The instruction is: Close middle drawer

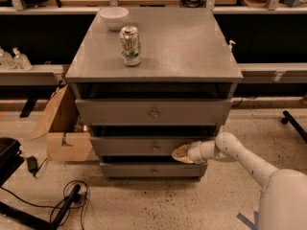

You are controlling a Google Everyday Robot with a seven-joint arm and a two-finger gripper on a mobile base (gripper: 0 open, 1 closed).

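The middle drawer (139, 145) is a grey front with a small round knob (155, 148), set in a grey cabinet (158, 47) between a taller top drawer (153, 112) and a shorter bottom drawer (153, 170). It stands slightly out, with a dark gap above it. My gripper (180, 153) is at the end of the white arm (240, 157) that comes from the lower right. Its tan tip rests against the right part of the middle drawer's front, just right of the knob.
A drink can (130, 45) and a white bowl (114, 17) stand on the cabinet top. An open cardboard box (62, 128) sits left of the cabinet. Cables (67, 202) and a dark object lie on the speckled floor at lower left. Benches run behind.
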